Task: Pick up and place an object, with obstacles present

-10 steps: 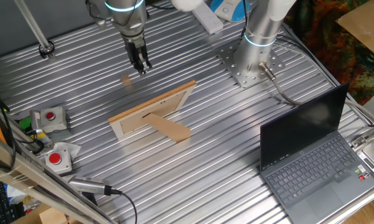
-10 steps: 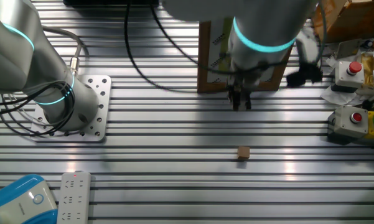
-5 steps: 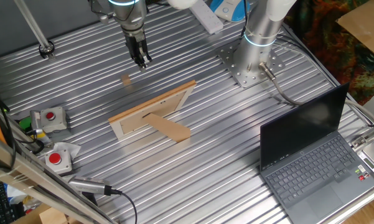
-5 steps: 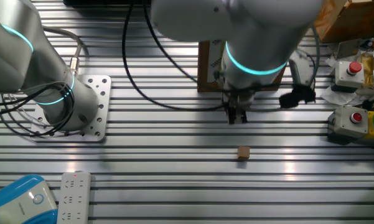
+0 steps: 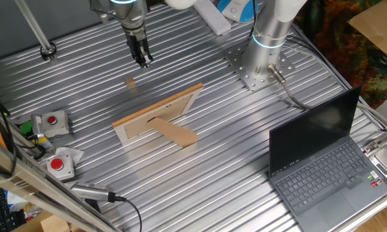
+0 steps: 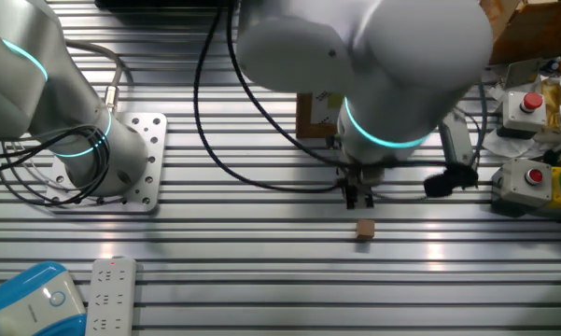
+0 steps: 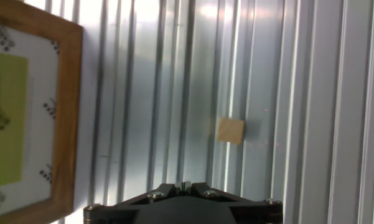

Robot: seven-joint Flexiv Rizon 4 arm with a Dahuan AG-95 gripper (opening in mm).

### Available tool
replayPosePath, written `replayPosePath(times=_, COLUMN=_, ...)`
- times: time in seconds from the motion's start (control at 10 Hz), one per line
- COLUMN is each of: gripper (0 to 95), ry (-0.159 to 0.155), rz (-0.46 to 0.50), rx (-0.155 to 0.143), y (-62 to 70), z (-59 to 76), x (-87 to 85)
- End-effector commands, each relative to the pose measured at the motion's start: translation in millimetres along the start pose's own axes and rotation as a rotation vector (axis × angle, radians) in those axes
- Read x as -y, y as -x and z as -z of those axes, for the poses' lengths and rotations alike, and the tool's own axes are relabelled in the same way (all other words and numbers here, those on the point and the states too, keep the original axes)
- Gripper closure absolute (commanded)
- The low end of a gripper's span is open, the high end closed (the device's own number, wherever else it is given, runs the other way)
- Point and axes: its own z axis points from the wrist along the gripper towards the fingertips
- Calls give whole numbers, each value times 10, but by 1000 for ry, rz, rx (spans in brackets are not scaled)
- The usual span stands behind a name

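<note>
The little wooden block [image 5: 131,83] sits by itself on the ribbed metal table [image 5: 232,129], lying flat and touched by nothing. The gripper [image 5: 143,62] hangs above the table, near the block but apart from it; in one fixed view it is up and to the right of the block, and in the other fixed view the gripper [image 6: 359,199] hovers just beyond the block [image 6: 365,229] with a strip of bare table showing between them. Its two dark fingers point straight down and sit close together, with nothing between them, though I cannot tell whether they actually meet. In the hand view the dark fingers show at the bottom edge, and the block [image 7: 230,131] appears out ahead, a pale square on the silver ribs. The picture frame [image 5: 158,113] stands propped on its brown cardboard flap [image 5: 176,134] in the middle of the table, well apart from the block and on the near side of it in the first fixed view; in the hand view the picture frame [image 7: 67,118] fills the left edge, its wooden border around a pale backing with a yellow-green sheet. An open dark grey laptop [image 5: 322,164] sits at the far right of the table, and two red push-buttons [image 5: 51,120] lie at the left edge.
</note>
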Motion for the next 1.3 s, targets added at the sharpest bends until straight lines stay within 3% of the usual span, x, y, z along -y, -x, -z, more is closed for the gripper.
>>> replayPosePath(times=0.1, gripper=950, ry=6, rz=-1, rx=-3, y=23, z=-28, x=47)
replayPosePath(times=0.5, gripper=950, ry=36, rz=3, rx=-1, y=38, z=-147, x=251)
replayPosePath(times=0.9, gripper=950, ry=36, rz=-3, rx=-12, y=73, z=-135, x=283)
replayPosePath(times=1.1, gripper=950, ry=53, rz=-16, rx=-14, y=57, z=-140, x=277)
replayPosePath(times=1.3, gripper=950, ry=93, rz=-25, rx=-15, y=64, z=-144, x=275)
